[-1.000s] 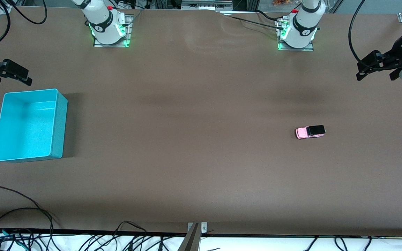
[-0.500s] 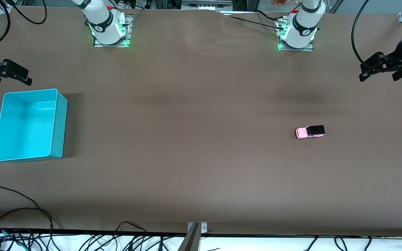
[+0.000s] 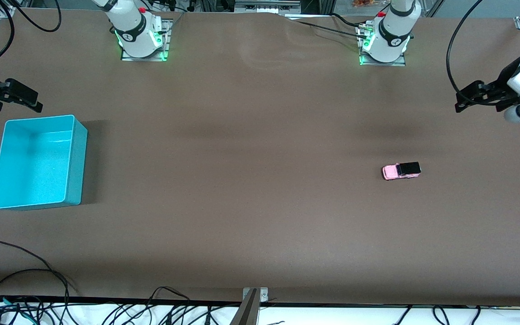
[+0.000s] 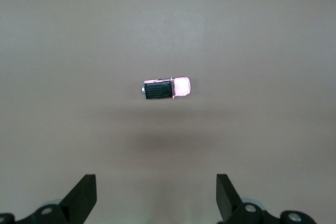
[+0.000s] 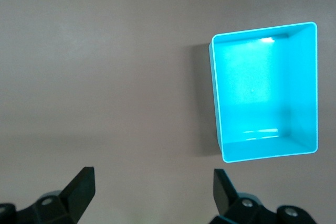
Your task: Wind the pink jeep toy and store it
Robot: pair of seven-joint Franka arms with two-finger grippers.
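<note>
Your left gripper hangs high over left arm's table end, fingers spread wide, empty. Pink jeep toy sits on table, apparently well clear of it. Right gripper wide too, up beside turquoise bin.

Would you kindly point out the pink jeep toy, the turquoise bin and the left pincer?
pink jeep toy (image 3: 401, 170): front view, on the roof where pink meets black.
turquoise bin (image 3: 76, 162): front view, on its outer side wall.
left pincer (image 3: 467, 100): front view, between its open fingertips.
</note>
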